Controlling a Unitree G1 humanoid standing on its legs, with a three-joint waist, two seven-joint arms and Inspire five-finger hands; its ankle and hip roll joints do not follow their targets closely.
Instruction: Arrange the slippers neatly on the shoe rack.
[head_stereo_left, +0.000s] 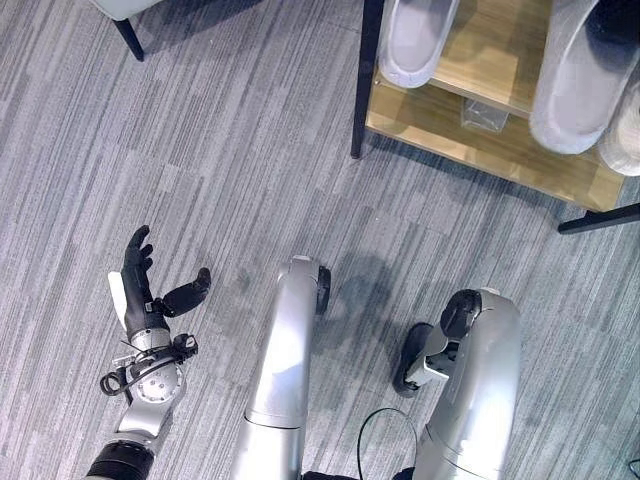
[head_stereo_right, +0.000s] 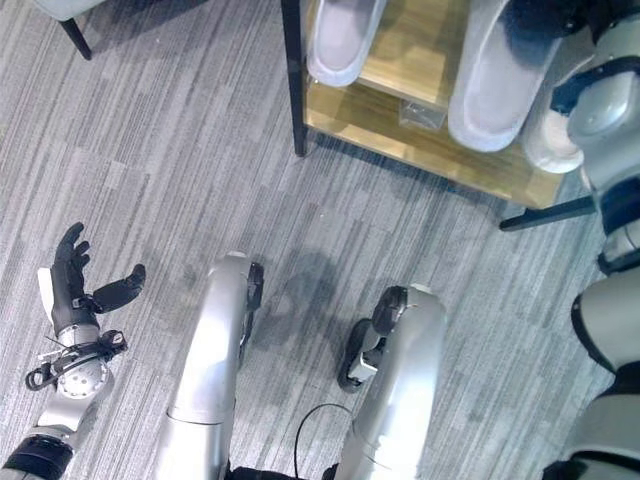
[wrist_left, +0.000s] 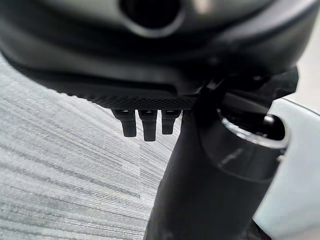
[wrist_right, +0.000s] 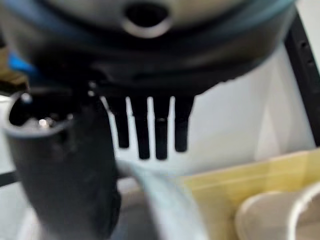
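A grey slipper (head_stereo_right: 500, 85) is being set on the shoe rack (head_stereo_right: 470, 165) by the right hand (head_stereo_right: 535, 25), whose fingers are opening. The left hand (head_stereo_left: 140, 285) hangs open over the floor. Next, squaring against the neighbouring slipper (head_stereo_right: 343, 40) seems called for.

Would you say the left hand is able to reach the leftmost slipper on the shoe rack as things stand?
Probably yes, with a long reach: the left hand is open and holding nothing, over bare carpet well short of the shoe rack, and nothing lies between it and the leftmost slipper.

Three pale grey slippers on the wooden shoe rack (head_stereo_left: 480, 140), left slipper (head_stereo_left: 415, 40) apart, middle slipper (head_stereo_left: 580, 75) beside partly visible right slipper (head_stereo_left: 625, 135), soles down
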